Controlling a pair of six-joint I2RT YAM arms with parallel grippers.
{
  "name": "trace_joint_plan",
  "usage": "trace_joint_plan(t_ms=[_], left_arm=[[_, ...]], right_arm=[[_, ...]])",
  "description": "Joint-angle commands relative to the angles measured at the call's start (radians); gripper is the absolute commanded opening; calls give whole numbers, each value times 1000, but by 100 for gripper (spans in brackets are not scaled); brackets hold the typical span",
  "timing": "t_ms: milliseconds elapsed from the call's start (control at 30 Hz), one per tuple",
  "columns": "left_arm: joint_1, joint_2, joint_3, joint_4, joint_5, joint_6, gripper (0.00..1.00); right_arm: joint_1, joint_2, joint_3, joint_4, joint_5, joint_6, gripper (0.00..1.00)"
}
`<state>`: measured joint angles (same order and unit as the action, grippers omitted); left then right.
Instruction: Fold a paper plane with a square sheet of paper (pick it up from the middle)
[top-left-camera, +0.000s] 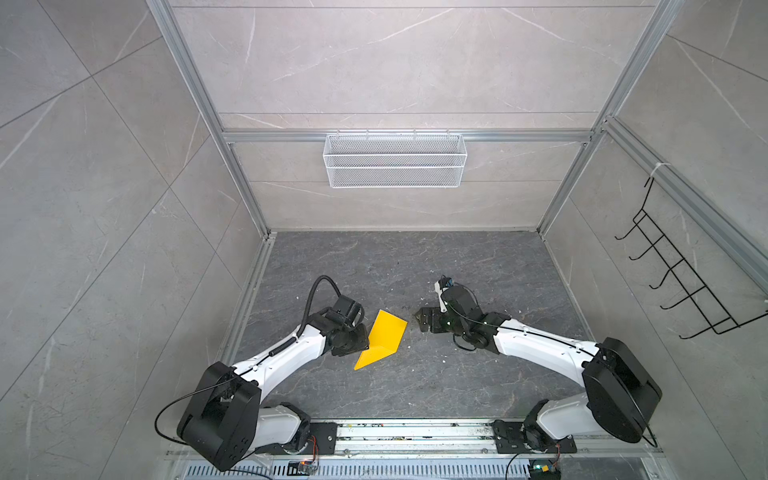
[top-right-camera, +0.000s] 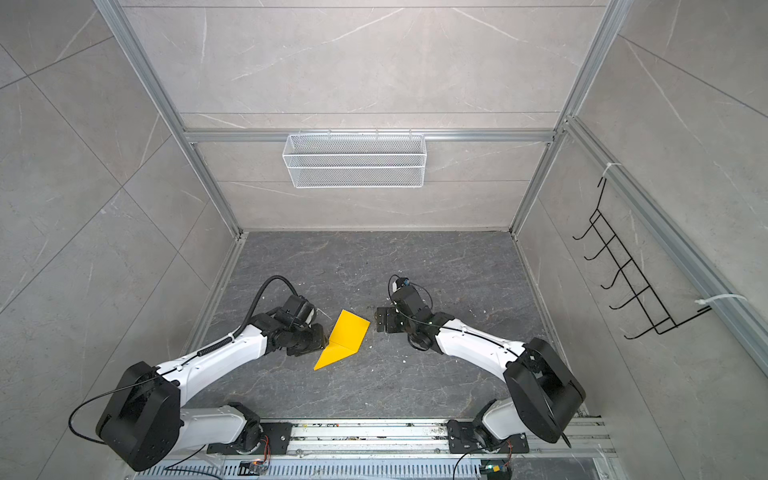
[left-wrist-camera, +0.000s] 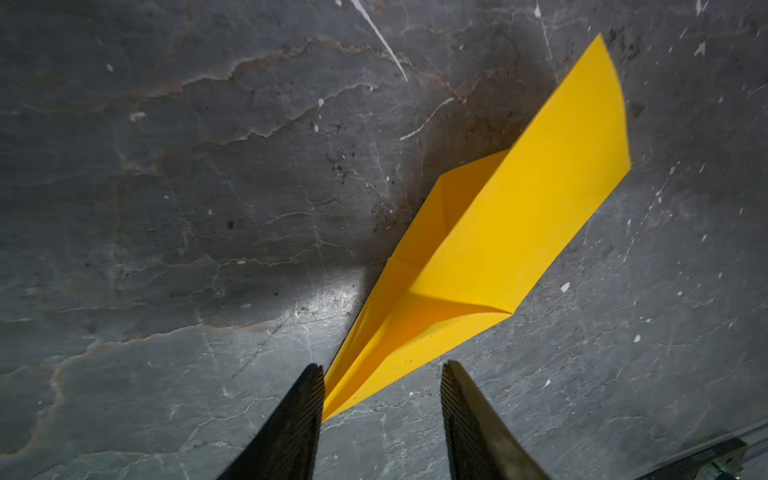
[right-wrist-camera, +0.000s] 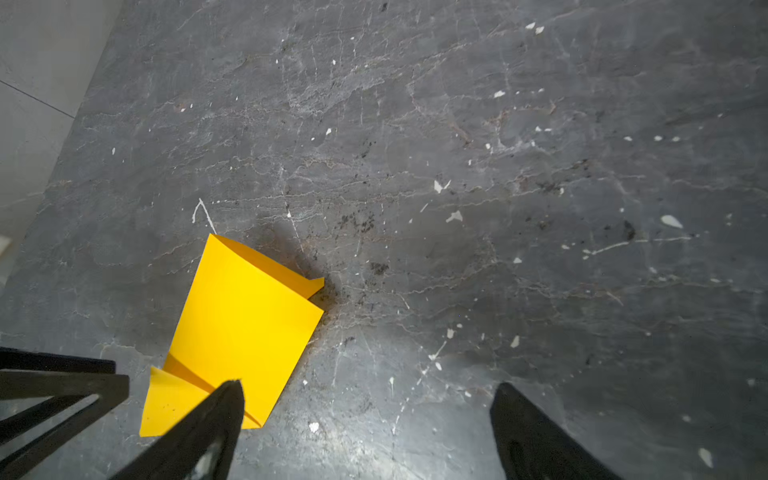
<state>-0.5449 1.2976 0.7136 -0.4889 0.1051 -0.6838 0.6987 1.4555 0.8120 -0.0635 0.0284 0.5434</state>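
Paper plane (top-left-camera: 384, 338), bright yellow with one wing lifted, lies on the dark marbled worktop (top-left-camera: 415, 382) between your two arms in both top views, closer to the left arm. Your left gripper (left-wrist-camera: 382, 368) is partly parted, and the plane's pointed nose lies between its fingers, close against one and clear of the other, so nothing is clamped. Your right gripper (right-wrist-camera: 370, 384) is spread wide and empty, near the plane's broad tail end.
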Motion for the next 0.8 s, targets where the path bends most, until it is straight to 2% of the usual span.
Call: trace_joint_plan(t_ms=[0, 333, 567, 767], left_arm=[[2, -20, 0, 44, 6, 25, 45], [2, 126, 52, 71, 26, 27, 26], [2, 203, 88, 31, -17, 6, 17], [1, 242, 96, 24, -9, -13, 14]], right_arm=[[-4, 26, 33, 8, -30, 16, 95], [-4, 48, 38, 37, -144, 44, 94], [-4, 97, 32, 92, -425, 128, 91], [-4, 172, 56, 97, -582, 241, 83]])
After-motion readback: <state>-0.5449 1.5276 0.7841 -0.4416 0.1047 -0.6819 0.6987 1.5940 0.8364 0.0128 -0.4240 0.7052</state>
